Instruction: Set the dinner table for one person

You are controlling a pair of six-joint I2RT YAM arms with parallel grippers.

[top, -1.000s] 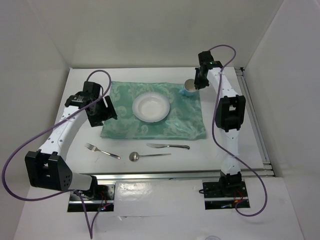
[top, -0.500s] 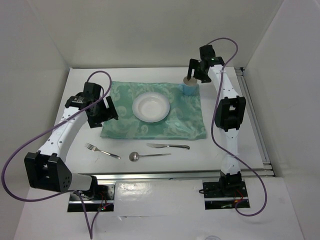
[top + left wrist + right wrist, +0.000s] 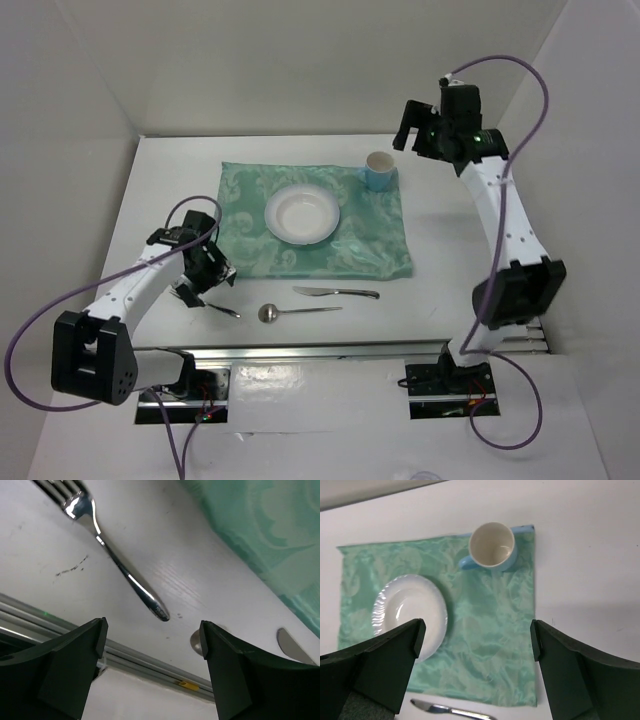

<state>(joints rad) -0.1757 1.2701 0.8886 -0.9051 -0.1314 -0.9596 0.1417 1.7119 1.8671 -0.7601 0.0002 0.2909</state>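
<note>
On the white dinner table [image 3: 450, 250] lies a teal placemat [image 3: 350, 250] with a white plate [image 3: 302, 215] on it. A blue cup [image 3: 379, 171] stands upright at its far right corner. In front of the mat lie a knife [image 3: 335, 292], a spoon [image 3: 295, 311] and a fork [image 3: 224, 311]. My left gripper [image 3: 197, 285] hangs open low over the fork [image 3: 115, 560], with the handle's tip between its fingers and nothing held. My right gripper [image 3: 412, 125] is open and empty, raised well above the cup [image 3: 492, 545] and plate [image 3: 410, 612].
A metal rail [image 3: 350, 347] runs along the table's near edge, close in front of the fork and also seen in the left wrist view [image 3: 150, 667]. White walls stand on the left, back and right. The spoon's bowl [image 3: 196, 641] lies next to my left gripper's right finger.
My right gripper opened, let go of the cup on the mat's corner, and rose back and to the right. My left arm swung toward the near edge and came down over the fork.
</note>
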